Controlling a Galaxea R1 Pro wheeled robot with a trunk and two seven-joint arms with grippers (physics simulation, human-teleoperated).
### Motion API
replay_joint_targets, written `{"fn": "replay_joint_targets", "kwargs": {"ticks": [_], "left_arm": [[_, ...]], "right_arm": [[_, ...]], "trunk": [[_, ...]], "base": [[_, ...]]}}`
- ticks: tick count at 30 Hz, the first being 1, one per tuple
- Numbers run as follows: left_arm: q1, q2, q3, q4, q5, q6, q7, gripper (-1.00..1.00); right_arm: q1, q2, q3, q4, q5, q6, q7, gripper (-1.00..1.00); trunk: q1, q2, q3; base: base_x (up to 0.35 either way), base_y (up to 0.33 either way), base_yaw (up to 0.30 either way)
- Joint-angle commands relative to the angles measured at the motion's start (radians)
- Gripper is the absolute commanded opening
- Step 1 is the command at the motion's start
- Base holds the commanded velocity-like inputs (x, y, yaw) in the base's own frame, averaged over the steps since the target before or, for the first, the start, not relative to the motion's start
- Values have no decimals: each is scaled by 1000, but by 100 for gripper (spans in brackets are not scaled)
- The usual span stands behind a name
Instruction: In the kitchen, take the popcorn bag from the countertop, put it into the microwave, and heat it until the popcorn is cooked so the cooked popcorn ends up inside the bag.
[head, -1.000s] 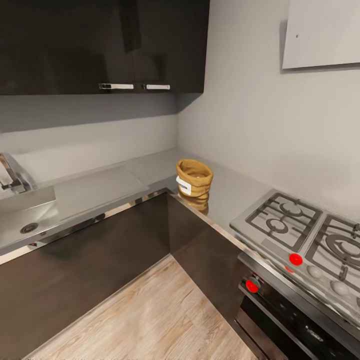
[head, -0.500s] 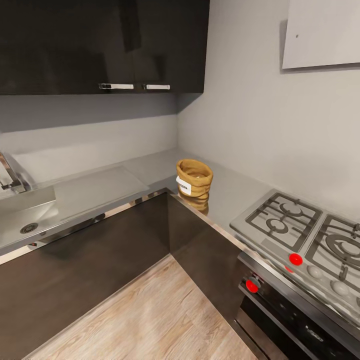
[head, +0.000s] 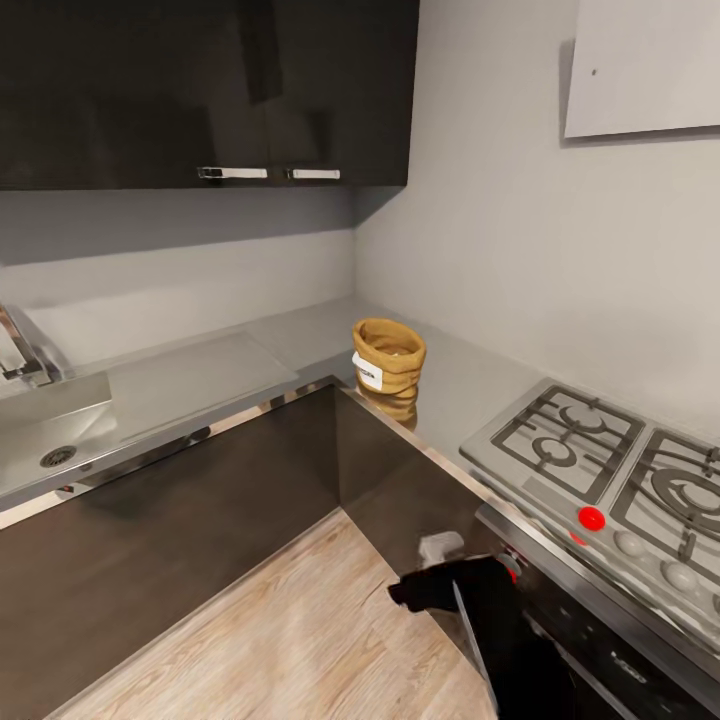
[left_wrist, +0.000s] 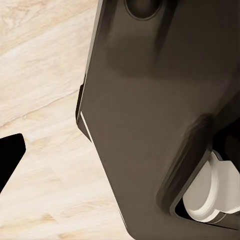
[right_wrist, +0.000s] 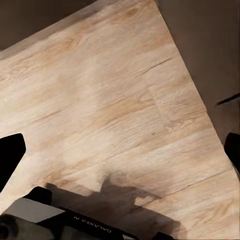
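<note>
Popcorn bag (head: 388, 358), a tan cloth-like sack with rolled rim and white label, is seen upright on the glossy grey countertop (head: 300, 340) at the inner corner, at 10 o'clock from the steel gas hob (head: 610, 470). A black arm (head: 480, 610) is seen low at 5 o'clock, above the wood-plank floor (head: 300, 630). Opening and contents of either gripper cannot be told; in the wrist views fingertips are cropped to dark edge slivers.
</note>
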Motion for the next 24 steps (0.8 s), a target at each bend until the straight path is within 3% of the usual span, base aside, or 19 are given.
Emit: {"fn": "replay_joint_targets", "kwargs": {"ticks": [1,8,9,11,12,16,19,24], "left_arm": [[0,0,1,-1,3,-1,1,100],[0,0,2,-1,3,-1,1,100],[0,0,1,-1,3,-1,1,100],[0,0,1,-1,3,-1,1,100],[0,0,1,-1,3,-1,1,100],[0,0,1,-1,3,-1,1,100],[0,0,1,-1,3,-1,1,100],[0,0,-1,-1,2,-1,-1,100]], "right_arm": [[-52,0,1,-15,11,24,9,100],[-500,0,-6,-24,10,24,4,100],[-540,0,-7,-17,10,24,3,100],[-710,0,-16,64,10,24,-2,100],[-762,0,-26,105,10,24,-3,100],[-1001,0,-129,378,15,24,-17,100],[-1066,-63,-148,445,20,24,-35,100],[-1075,-88,-150,447,21,24,-50,100]], "trunk": [[0,-1,-1],[0,-1,-1],[0,-1,-1],[0,-1,-1],[0,-1,-1],[0,-1,-1],[0,-1,-1],[0,-1,-1]], "base": [[0,0,0],[0,0,0],[0,0,0],[0,0,0],[0,0,0],[0,0,0],[0,0,0],[0,0,0]]}}
